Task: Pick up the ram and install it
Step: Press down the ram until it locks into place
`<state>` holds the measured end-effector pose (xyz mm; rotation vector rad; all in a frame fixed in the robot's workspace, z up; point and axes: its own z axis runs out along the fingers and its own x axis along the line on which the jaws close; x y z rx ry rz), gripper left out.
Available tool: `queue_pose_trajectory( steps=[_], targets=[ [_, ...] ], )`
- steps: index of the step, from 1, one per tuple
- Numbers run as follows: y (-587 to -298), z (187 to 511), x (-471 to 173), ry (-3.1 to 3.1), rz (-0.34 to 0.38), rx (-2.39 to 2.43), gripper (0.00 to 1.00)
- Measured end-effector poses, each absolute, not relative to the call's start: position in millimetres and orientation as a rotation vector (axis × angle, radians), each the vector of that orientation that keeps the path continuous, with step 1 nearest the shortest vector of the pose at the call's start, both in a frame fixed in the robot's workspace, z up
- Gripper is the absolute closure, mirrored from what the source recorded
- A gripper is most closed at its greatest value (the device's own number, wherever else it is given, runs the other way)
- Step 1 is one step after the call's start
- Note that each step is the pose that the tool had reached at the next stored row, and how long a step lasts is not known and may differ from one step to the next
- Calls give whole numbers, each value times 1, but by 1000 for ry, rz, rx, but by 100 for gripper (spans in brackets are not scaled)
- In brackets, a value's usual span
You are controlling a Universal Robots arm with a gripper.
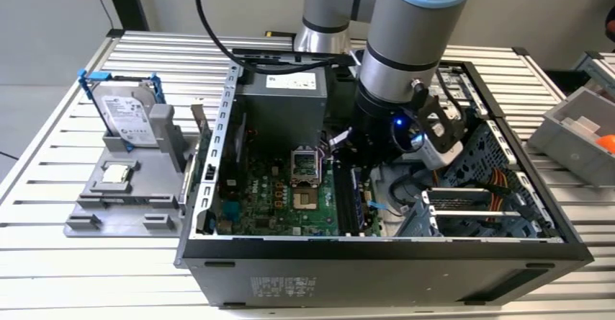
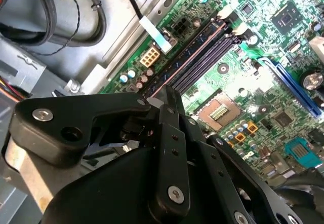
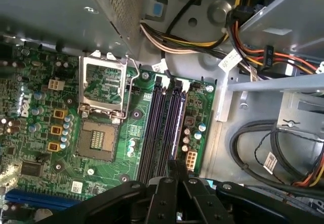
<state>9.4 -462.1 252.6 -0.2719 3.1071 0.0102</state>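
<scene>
Black gripper [image 2: 169,95] over memory slots [image 3: 164,127]

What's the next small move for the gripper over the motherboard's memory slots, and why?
Probably a slow, straight descent, without any sideways shift. In both wrist views the gripper sits low over the black memory slots of the motherboard, lined up along their length.
</scene>
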Motion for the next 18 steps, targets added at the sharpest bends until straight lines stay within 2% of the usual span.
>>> queue_pose_trajectory(
  steps=[18],
  targets=[
    [-462, 253, 10, 3060, 17, -607, 100]
  ],
)
